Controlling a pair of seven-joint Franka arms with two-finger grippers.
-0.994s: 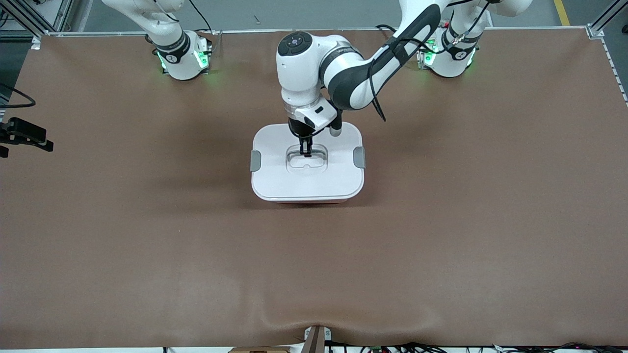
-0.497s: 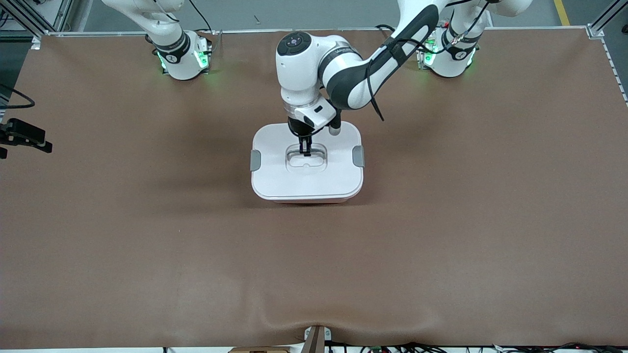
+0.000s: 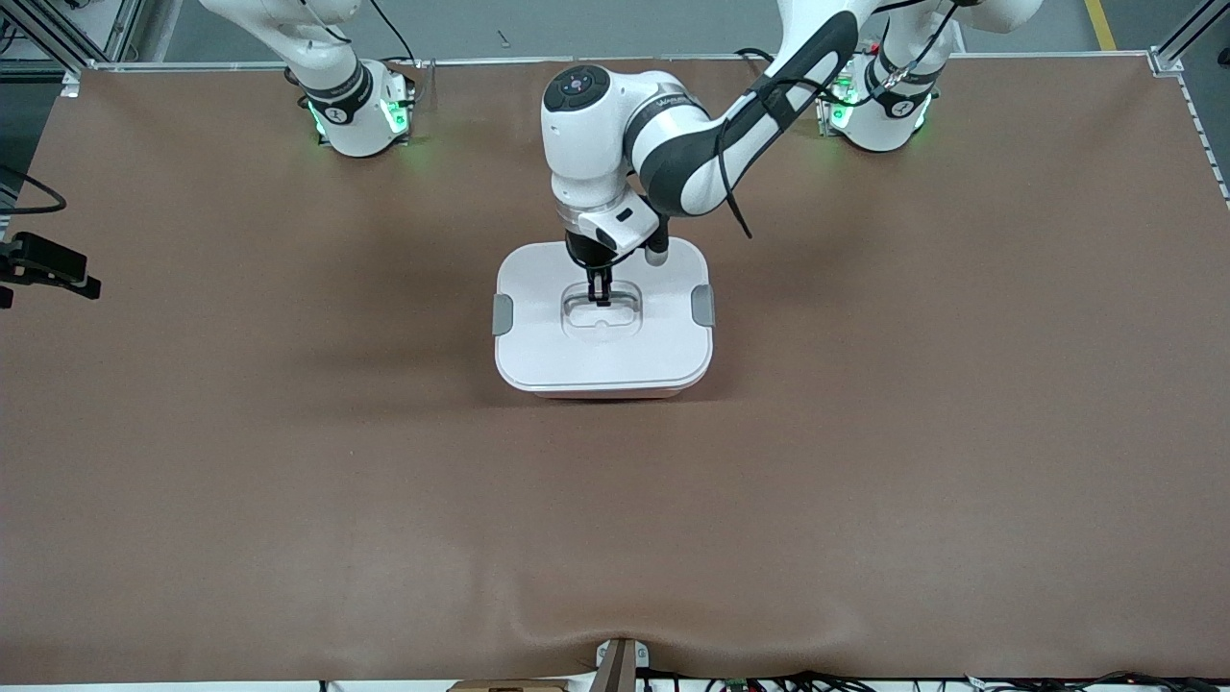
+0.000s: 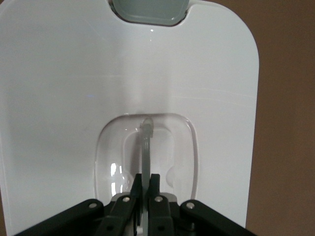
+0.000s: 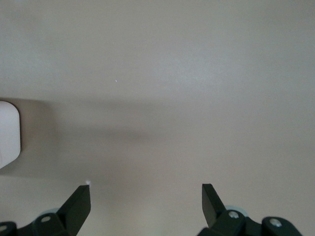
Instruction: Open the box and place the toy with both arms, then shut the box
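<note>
Since a second ago almost nothing has changed: my left gripper [image 3: 600, 296] stays pinched tight on the clear handle [image 4: 145, 147] in the recess at the middle of the white lid [image 3: 538, 336], and the box [image 3: 603, 389] with it has crept only slightly toward the left arm's end of the table, its grey clips [image 3: 503, 314] sitting a touch over from where they were. The lid lies flat on the box, which stands in the middle of the brown table [image 3: 288, 461], nearer to the robot bases than to the front camera. In my left wrist view the fingers [image 4: 155, 189] meet on the thin upright handle with no gap showing. My right arm waits off at its end of the table; my right gripper [image 5: 146, 196] is spread wide with nothing between its fingers, over bare pale surface. The toy does not show in any view, and only a thin pink edge of the box body peeks out under the lid.
</note>
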